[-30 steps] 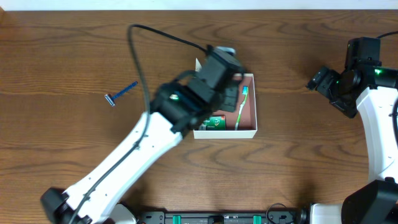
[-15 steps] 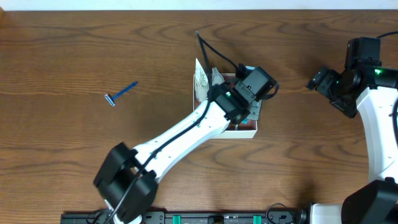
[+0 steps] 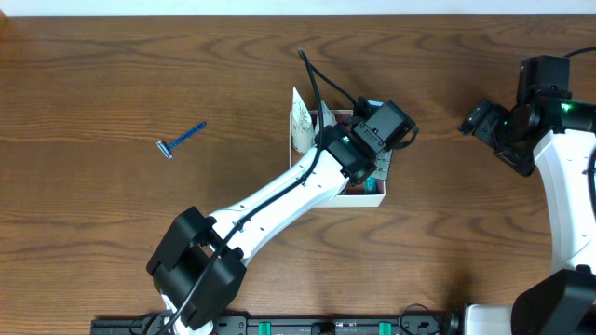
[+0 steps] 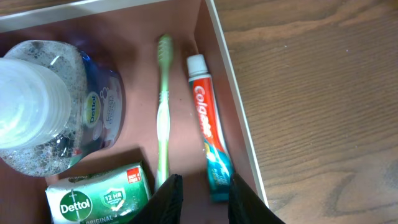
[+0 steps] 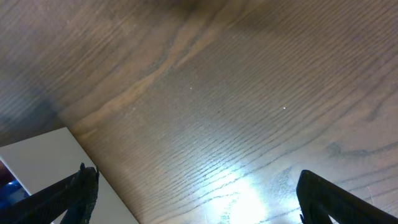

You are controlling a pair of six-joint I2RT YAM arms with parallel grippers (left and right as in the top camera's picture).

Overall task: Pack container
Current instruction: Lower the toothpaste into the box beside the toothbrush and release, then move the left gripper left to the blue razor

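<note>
Hovering above container (image 4: 140,134), left pincer (image 4: 203,190) slightly spread, empty; right pincer (image 5: 199,190) spread wide.

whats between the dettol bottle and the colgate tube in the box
The green toothbrush lies between the Dettol bottle and the Colgate tube, lengthwise on the container floor. The left wrist view shows it.

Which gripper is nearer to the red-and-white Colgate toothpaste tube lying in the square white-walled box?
Left. The left gripper hangs directly over the toothpaste tube, its fingers either side of the tube's end. The right gripper is over the wooden table, outside the box.
</note>
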